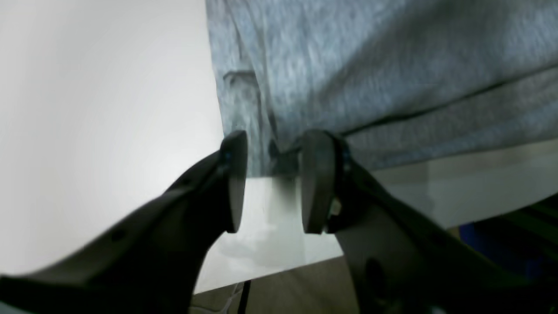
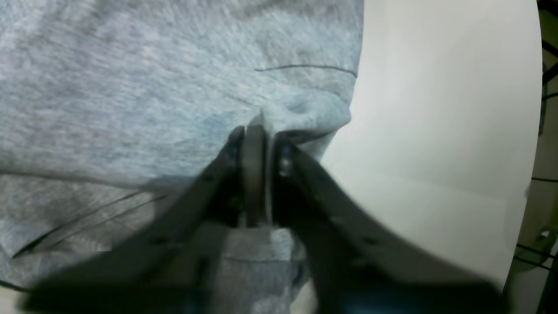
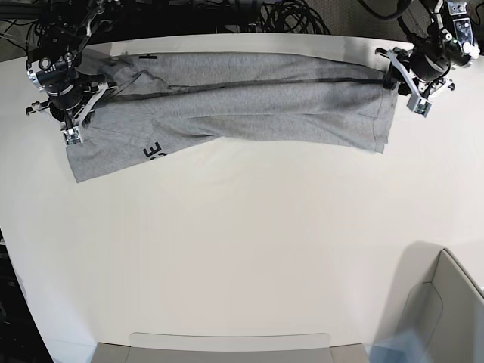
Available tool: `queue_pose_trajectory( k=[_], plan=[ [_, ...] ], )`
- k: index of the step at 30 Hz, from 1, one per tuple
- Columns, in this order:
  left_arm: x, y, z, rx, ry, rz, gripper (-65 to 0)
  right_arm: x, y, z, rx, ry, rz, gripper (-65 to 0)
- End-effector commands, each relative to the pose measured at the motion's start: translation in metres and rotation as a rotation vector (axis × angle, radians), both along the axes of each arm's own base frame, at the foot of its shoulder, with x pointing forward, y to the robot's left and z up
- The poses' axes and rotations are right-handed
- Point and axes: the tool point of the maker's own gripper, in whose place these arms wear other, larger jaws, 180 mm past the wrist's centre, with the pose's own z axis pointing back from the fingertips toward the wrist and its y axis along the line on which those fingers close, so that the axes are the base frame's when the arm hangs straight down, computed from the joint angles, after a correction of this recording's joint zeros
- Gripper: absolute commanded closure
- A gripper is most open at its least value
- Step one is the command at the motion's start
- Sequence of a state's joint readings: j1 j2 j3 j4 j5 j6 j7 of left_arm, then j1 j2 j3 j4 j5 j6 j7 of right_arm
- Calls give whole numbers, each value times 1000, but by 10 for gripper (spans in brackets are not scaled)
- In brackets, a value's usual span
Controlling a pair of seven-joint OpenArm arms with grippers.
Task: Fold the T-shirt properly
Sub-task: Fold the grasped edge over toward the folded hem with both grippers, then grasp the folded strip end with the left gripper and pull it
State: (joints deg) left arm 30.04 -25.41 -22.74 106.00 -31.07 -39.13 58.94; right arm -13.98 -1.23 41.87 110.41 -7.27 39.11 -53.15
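I saw the grey T-shirt (image 3: 242, 102) stretched along the table's (image 3: 242, 249) far edge, limp and light, best taken by its hems, left gripper (image 1: 272, 183) spread, right gripper (image 2: 257, 174) pinching cloth.

You see even, bright overhead light on the white surface (image 3: 242, 249); a soft shadow lies near right. Both wrist views show the cloth sharply, dark out-of-focus jaws foremost.

T-shirt (image 3: 249, 106) heather-grey, black block lettering; table (image 3: 242, 249) white; hands black.
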Motion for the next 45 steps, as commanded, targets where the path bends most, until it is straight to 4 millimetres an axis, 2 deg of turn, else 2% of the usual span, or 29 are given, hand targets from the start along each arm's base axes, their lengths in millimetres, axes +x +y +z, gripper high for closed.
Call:
queue_pose_trajectory(
  k=[1,5,11,15,17,18,20,24,27,34,40,45],
  plan=[
    [10,4,15,9,-61,2,-219,6,-1,10,-13,-32,20,-137],
    [17,11,35,21,-142,69,-246,7,-1,10,-12,-36,22,-219],
    [24,4,42,6,-183,78,-384,9,1,11,-8,-40,26,-229],
    [32,-14,38,-22,-178,29,-386,10,2,11,-7,-41,28,-229],
    [31,-18,33,-20,-146,11,-386,12,2,12,-8,-47,27,-229],
    [36,-18,34,-19,-149,8,-386,12,2,12,-7,-45,27,-229],
    [49,-13,34,-9,-149,21,-386,11,2,8,-2,-35,27,-229],
    [59,2,15,-30,-84,81,-385,12,-1,1,5,-18,21,-229],
    [62,9,10,-32,-69,91,-385,10,-3,-4,13,-2,15,-229],
    [61,10,8,-27,-58,83,-385,10,-3,-7,17,3,13,-229],
    [39,-14,-41,-90,110,21,-385,10,-2,-6,17,2,17,-229],
    [23,-31,-77,-171,168,20,-385,10,-5,-5,11,2,16,-229]
  ],
)
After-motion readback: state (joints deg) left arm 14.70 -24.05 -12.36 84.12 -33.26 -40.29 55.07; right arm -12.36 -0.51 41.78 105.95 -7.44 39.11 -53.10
